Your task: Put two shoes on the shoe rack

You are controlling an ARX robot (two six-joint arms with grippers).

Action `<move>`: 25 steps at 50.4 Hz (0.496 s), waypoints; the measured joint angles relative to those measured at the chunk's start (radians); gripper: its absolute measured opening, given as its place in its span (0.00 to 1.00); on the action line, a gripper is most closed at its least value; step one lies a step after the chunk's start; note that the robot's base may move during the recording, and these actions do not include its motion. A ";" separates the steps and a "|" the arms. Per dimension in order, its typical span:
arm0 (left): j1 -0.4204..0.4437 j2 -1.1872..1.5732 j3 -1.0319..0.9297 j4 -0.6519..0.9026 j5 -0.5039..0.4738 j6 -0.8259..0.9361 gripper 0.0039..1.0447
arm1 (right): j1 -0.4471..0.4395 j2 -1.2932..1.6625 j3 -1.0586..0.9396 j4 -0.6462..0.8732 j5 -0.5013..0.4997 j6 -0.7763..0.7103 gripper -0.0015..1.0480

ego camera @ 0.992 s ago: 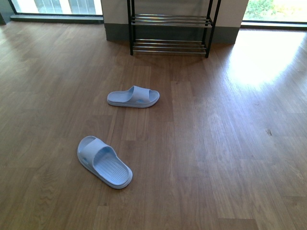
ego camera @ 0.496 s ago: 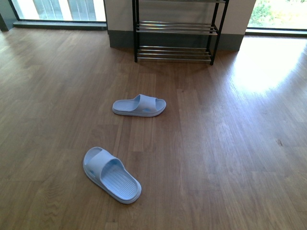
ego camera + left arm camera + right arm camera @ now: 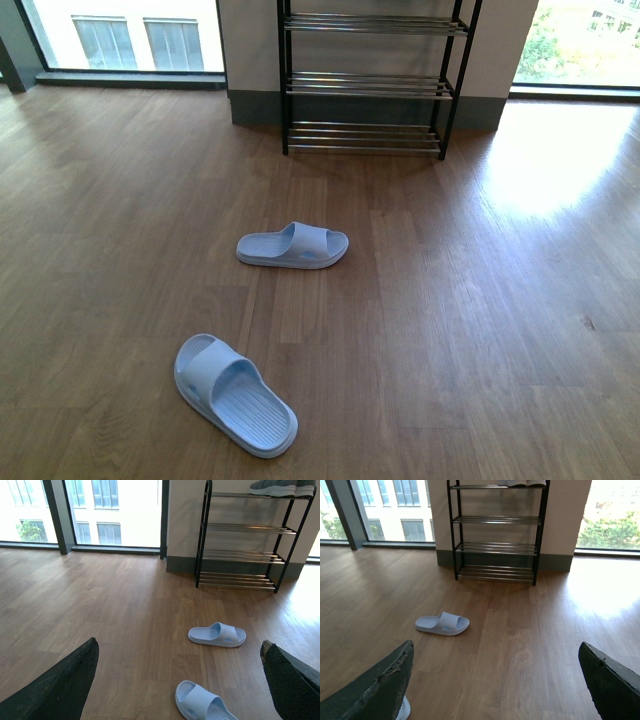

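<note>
Over the last second your front view has shifted. The tall black-framed shoe rack with chrome bar shelves (image 3: 365, 85) now sits lower in the picture and shows three tiers instead of two. Both sandals have slid down the frame with it. Neither sandal has moved on the brown wooden floor (image 3: 500, 330), so the change is in the robot's view, not in the shoes.

The nearer pale blue rubber slide sandal (image 3: 235, 395) lies close in, left of centre, angled across the planks. The farther pale blue rubber slide sandal (image 3: 293, 245) lies sideways between it and the rack, well apart from both.

The left end effector (image 3: 179, 647) has its fingers spread wide with nothing between them, and so does the right end effector (image 3: 496, 647).

In the left wrist view, a grey knit sneaker with a white sole (image 3: 280, 487) already rests on the top shelf.

You have not yet started a pick. The nearer sandal looks like the natural first reach for the left arm, and the lower tiers stand free to take it.
</note>
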 joint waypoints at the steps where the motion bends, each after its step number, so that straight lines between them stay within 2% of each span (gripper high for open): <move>1: 0.000 0.000 0.000 0.000 0.000 0.000 0.91 | 0.000 0.000 0.000 0.000 0.000 0.000 0.91; 25: 0.000 0.000 0.000 0.000 -0.002 0.000 0.91 | 0.000 0.000 0.000 0.000 -0.003 0.000 0.91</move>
